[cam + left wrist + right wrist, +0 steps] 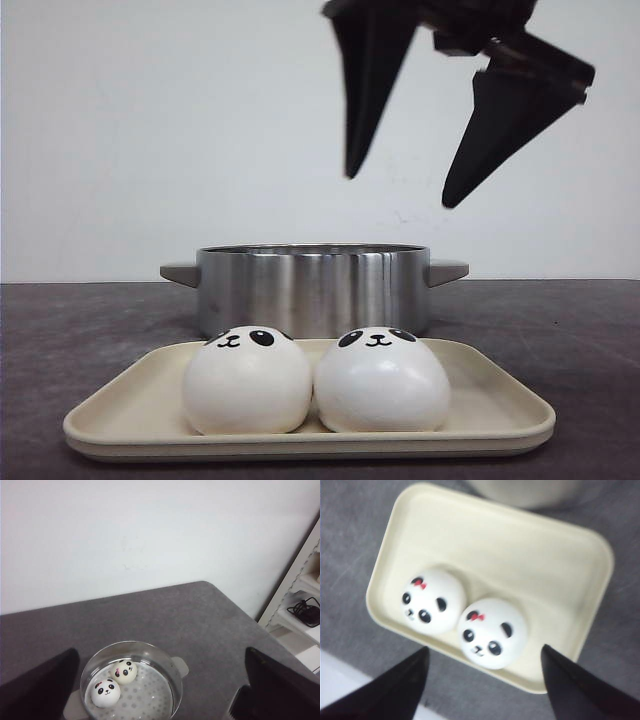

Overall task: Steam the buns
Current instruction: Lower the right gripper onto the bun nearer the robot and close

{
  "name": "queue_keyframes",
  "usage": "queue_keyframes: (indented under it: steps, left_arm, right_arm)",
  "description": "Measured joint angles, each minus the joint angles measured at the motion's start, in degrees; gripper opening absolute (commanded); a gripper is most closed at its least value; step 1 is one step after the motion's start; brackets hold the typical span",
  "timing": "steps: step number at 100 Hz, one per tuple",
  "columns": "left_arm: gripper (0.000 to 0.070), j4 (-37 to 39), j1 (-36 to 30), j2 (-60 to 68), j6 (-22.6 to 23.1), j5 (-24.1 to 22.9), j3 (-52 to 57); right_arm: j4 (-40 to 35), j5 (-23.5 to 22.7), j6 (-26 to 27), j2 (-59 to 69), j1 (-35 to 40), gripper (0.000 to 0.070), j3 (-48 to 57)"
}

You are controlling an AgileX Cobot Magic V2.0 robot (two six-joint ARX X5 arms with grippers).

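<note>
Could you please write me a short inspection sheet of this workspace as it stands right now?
Surface: dark grey table, bare around the pot and tray.
Job's things: two buns side by side on the cream tray; two more buns inside the steel pot, on its perforated steamer plate.
Clutter: nothing seen.
Grippers: left gripper open, held high and back from the pot; right gripper open over the tray. None holds anything.
Cables: a black cable on a shelf off the table.
Surroundings: plain white wall; shelving to one side.
</note>
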Motion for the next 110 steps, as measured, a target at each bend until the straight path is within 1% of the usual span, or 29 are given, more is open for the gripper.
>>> queue_keyframes:
  steps: [20, 38, 59, 70, 75, 78, 80, 82, 86, 87, 89, 91, 110]
  left_arm:
    - [0.0633, -0.8, -0.9, -2.3, 0.0, 0.0, 0.0]
    - [0.0633, -2.4, -0.9, -3.0, 0.0, 0.0, 0.0]
    - [0.0633, -4.0, -0.9, -3.0, 0.0, 0.0, 0.0]
    - [0.0633, -4.4, -0.9, -3.0, 0.0, 0.0, 0.0]
    - [0.0633, -4.4, -0.9, -3.1, 0.0, 0.0, 0.0]
    - [0.0633, -4.4, -0.9, -3.1, 0.0, 0.0, 0.0]
    - [0.0633, -4.4, -0.9, -3.1, 0.0, 0.0, 0.0]
    - [0.0633, -4.4, -0.9, -3.1, 0.0, 0.0, 0.0]
    - [0.0633, -4.4, -0.9, -3.1, 0.0, 0.0, 0.0]
    - [0.0633, -4.4, -0.9, -3.1, 0.0, 0.0, 0.0]
    - [0.0633, -4.4, -0.9, -3.1, 0.0, 0.0, 0.0]
    - [0.0633, -4.5, -0.9, -3.1, 0.0, 0.0, 0.0]
    - [0.0633, -4.5, -0.9, -3.1, 0.0, 0.0, 0.0]
  right_arm:
    - [-1.1, -0.2, 1.0, 6.8, 1.0, 0.0476, 0.0]
    - [0.6, -0.1, 1.7, 12.1, 1.0, 0.0475, 0.0]
    - [0.9, -0.5, 2.0, 16.8, 1.0, 0.0474, 0.0]
    - [1.5, -0.6, 2.0, 17.7, 1.0, 0.046, 0.0]
    - [1.7, -0.7, 2.0, 18.0, 1.0, 0.0424, 0.0]
    - [1.8, -0.7, 2.1, 18.1, 1.0, 0.0364, 0.0]
    - [1.9, -0.6, 2.1, 18.1, 1.0, 0.0305, 0.0]
    - [1.9, -0.6, 2.1, 18.2, 1.0, 0.0229, 0.0]
    - [2.1, -0.5, 2.1, 18.2, 1.0, 0.003, 0.0]
    - [2.1, -0.5, 2.1, 18.1, 1.0, 0.0, 0.0]
    - [2.2, -0.5, 2.1, 18.1, 1.0, 0.0, 0.0]
    - [2.3, -0.5, 2.1, 18.2, 1.0, 0.0022, 0.0]
    - [2.8, -0.5, 1.5, 17.9, 1.5, 0.0019, 0.0]
